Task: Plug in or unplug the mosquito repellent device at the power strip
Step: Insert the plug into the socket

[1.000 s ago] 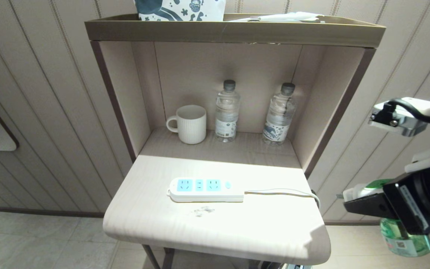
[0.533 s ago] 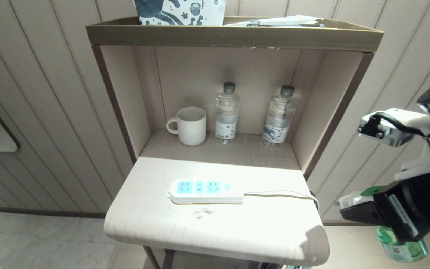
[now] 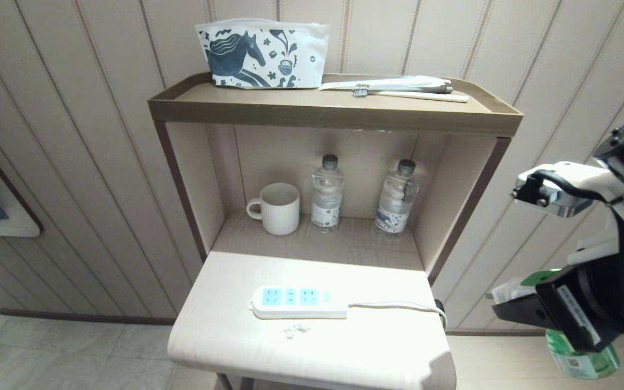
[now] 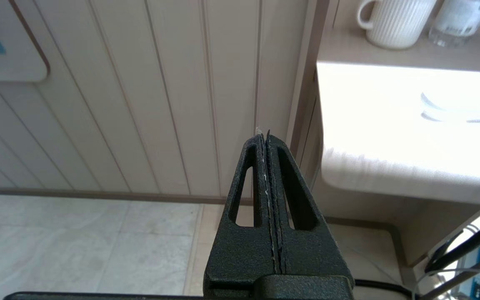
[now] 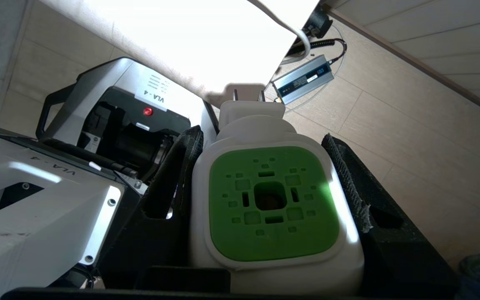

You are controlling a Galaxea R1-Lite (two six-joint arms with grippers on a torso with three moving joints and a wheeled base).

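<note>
i have the right gripper (image 5: 261,166) clamped on the mosquito repellent device (image 5: 271,204), its two black fingers (image 5: 169,179) pressed flat against either side of the white head, roughly half spread to fit that width. in the right wrist view the green top faces the camera and the two metal prongs stick out ahead, toward the bright edge of the table. in the head view the right gripper (image 3: 512,309) sits off to the right of the table (image 3: 225,336) and well apart from it, with the device's (image 3: 580,357) green bottle hanging below the fingers, over the floor. the power strip (image 3: 296,301) lies flat near the middle of the table top, all three blue socket panels bare, its white cord (image 3: 398,306) running off to the right edge. behind it, in the open shelf, stand a white mug (image 3: 278,208) and two clear water bottles (image 3: 327,194). on top of the shelf unit i see a horse-print pouch (image 3: 260,53) and a toothbrush (image 3: 407,93). my left gripper (image 4: 267,137) hangs low beside the table's left edge, fingers pressed together on nothing.
</note>
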